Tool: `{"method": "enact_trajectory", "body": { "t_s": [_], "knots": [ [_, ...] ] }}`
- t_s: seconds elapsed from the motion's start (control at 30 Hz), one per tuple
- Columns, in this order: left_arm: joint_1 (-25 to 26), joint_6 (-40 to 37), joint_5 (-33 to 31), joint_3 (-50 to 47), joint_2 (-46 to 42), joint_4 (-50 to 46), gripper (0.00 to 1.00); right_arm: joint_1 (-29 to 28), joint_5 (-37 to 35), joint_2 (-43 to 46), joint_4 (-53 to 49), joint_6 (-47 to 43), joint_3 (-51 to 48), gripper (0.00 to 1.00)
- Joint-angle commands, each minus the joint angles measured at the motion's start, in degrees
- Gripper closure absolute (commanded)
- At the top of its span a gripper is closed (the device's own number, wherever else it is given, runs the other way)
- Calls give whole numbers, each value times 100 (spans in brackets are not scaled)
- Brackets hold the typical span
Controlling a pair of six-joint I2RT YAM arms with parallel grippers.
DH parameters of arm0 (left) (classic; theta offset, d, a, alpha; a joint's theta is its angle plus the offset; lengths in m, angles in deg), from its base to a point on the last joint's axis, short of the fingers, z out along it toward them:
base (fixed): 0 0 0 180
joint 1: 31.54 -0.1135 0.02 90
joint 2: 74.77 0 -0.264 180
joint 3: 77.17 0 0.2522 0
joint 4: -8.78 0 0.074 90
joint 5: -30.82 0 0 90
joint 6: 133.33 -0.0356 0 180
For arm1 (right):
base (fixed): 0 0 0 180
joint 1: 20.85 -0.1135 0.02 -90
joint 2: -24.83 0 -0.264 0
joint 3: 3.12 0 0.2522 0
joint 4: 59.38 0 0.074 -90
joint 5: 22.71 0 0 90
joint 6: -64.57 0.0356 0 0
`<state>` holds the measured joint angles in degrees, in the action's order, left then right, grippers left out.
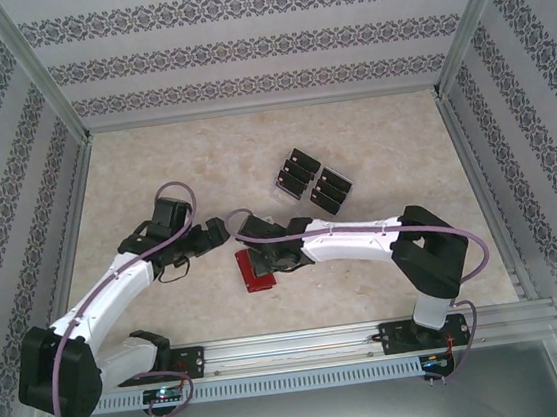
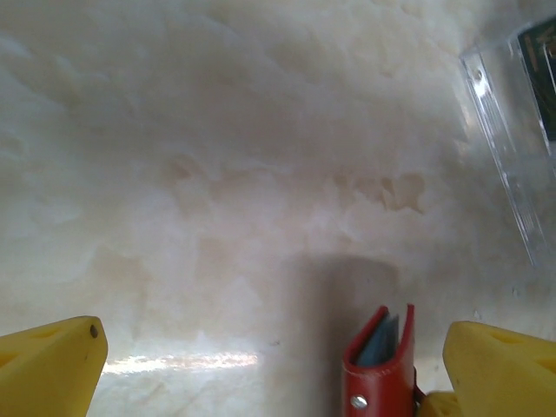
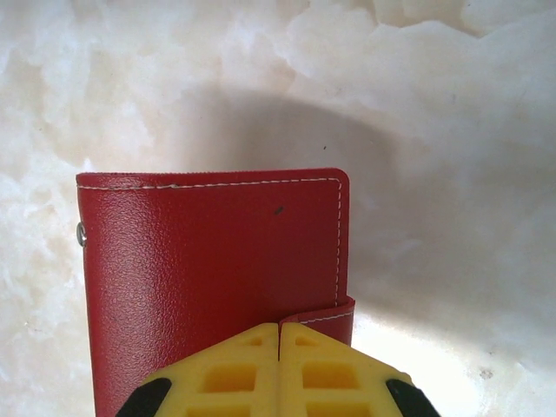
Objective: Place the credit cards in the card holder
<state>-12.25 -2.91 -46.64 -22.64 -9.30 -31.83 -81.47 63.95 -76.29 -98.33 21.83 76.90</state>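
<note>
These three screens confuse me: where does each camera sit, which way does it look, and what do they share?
Top external: fixed above and behind the arms, looking down at the table; both arms show, with the left gripper and right gripper.
Left wrist: on the left arm, looking low across the table; its open yellow fingers frame the bottom.
Right wrist: on the right arm, looking at the card holder up close; its shut fingers show below.
Shared: all three see the card holder.

The card holder (image 3: 208,269) runs off the bottom edge, its tab partly behind the right gripper (image 3: 279,330) — fingers pressed together. The clear rack (image 2: 504,156) is cropped at the right; markings on the credit cards (image 1: 313,181) are too small to read.
</note>
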Motion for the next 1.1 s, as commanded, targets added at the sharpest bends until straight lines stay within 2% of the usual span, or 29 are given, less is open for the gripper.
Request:
{"method": "enact_trajectory", "body": {
  "t_s": [0.0, 0.23, 0.43, 0.67, 0.9, 1.07],
  "knots": [
    [218, 270, 61, -218, 62, 284, 0, -5, 7, -168, 75, 174, 123, 100],
    [542, 395, 60, -667, 351, 616, 0, 46, 39, -211, 218, 283, 86, 100],
    [789, 374, 76, -688, 659, 887, 0, 75, 85, -231, 260, 273, 102, 100],
    [849, 275, -184, -495, 1126, 507, 0, 112, 110, -128, 392, 309, -5, 100],
    [857, 264, -417, -580, 1445, 453, 0, 402, 400, 431, 1148, 547, -723, 100],
    [857, 215, -414, -565, 1610, 496, 0, 650, 810, 737, 2094, 852, -1322, 100]
  ]
}}
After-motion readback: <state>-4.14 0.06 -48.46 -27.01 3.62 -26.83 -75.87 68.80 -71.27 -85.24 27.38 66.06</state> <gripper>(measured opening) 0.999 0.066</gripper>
